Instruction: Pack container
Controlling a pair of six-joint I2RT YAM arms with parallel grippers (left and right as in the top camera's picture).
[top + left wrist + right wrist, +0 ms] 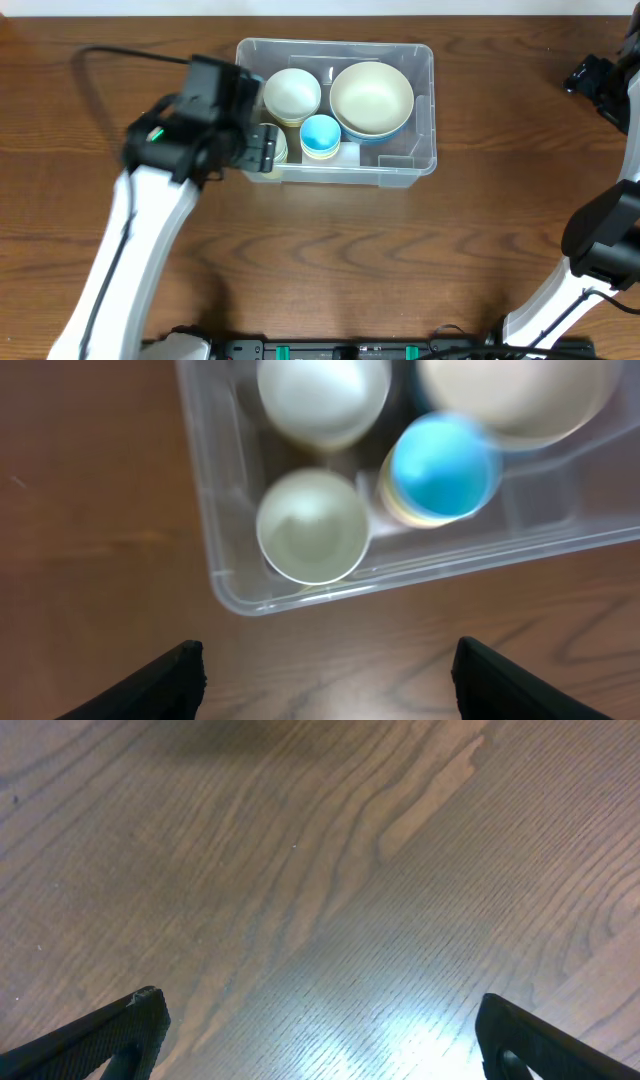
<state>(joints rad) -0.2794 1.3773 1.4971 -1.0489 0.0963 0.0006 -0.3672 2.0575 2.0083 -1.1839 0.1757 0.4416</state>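
Inside the container (340,42): two stacks of bowls (291,93) (372,95), two stacks of cups (313,525) (443,465); left hand (327,660), right hand (320,1008) open.

A dark brown wood-grain surface (330,250) shows in every view, its grain in long wavy streaks. A pale glare patch (420,1045) lies on it; a narrow whitish strip (300,6) borders its far edge.

We see bare floor along the far side, between the bowls and in the near right corner of the container (400,150). Stacks topped by a large bowl (371,97), small bowl (291,93), blue cup (320,136) and pale cup (312,525) crowd the rest, and our left tool (328,650) hangs over its near left corner.
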